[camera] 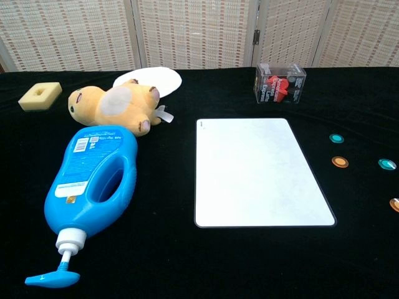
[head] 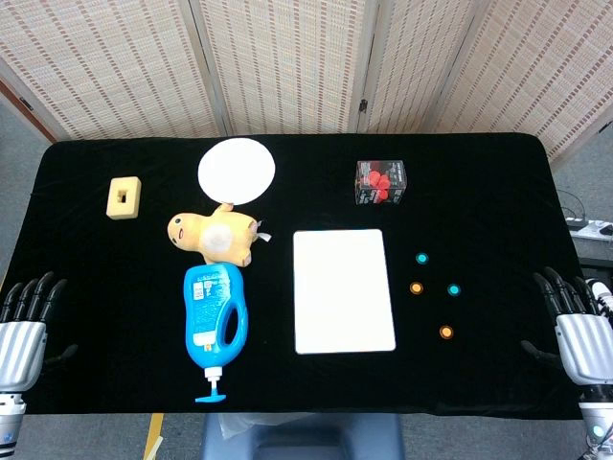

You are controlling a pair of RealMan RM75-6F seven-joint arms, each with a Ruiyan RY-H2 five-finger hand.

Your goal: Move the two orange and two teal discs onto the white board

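A white board point(head: 343, 290) point(camera: 259, 171) lies flat in the middle of the black table. To its right sit two teal discs point(head: 422, 258) point(head: 454, 289) and two orange discs point(head: 416, 287) point(head: 445, 332), all apart from the board. The chest view shows a teal disc point(camera: 336, 138), an orange disc point(camera: 339, 162), the other teal disc point(camera: 387, 164) and the other orange disc point(camera: 395, 204) at the frame edge. My left hand point(head: 21, 331) is at the table's left edge, fingers spread, holding nothing. My right hand point(head: 577, 326) is at the right edge, likewise empty with fingers apart.
A blue pump bottle point(head: 215, 321) lies left of the board, with a yellow plush toy point(head: 215, 235) and a white round plate point(head: 237, 171) behind it. A yellow foam block point(head: 124, 198) sits far left. A clear box with red pieces point(head: 380, 182) stands behind the board.
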